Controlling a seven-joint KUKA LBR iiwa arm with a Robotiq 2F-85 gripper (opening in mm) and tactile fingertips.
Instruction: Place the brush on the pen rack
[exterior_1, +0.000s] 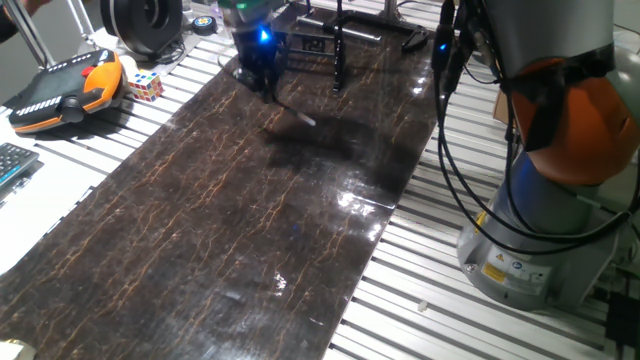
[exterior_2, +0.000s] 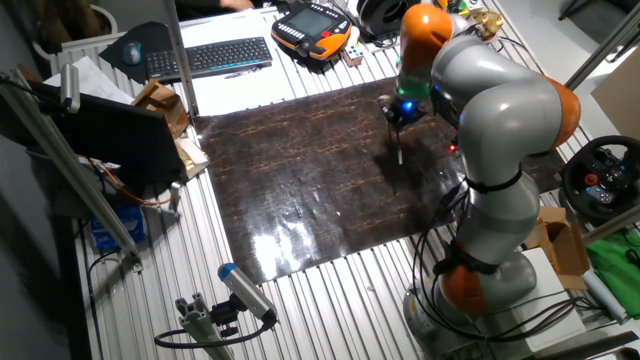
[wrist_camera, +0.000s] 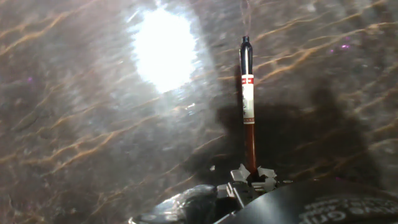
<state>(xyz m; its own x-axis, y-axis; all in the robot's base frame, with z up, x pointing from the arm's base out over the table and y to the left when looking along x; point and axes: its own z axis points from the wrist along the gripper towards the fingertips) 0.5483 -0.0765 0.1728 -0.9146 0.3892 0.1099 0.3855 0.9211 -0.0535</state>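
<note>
My gripper is shut on the brush, which slants down and to the right from the fingers and hangs just above the dark marbled mat. In the hand view the brush points away from the fingers: brown shaft, white and red label, dark tip. Its shadow falls on the mat beside it. The pen rack, a black frame with upright posts, stands at the mat's far edge, just right of the gripper. In the other fixed view the gripper holds the brush; there the rack is hidden behind the arm.
An orange and black teach pendant, a puzzle cube and a keyboard lie left of the mat. The arm's base and cables stand to the right. A steering wheel and boxes sit beyond the table.
</note>
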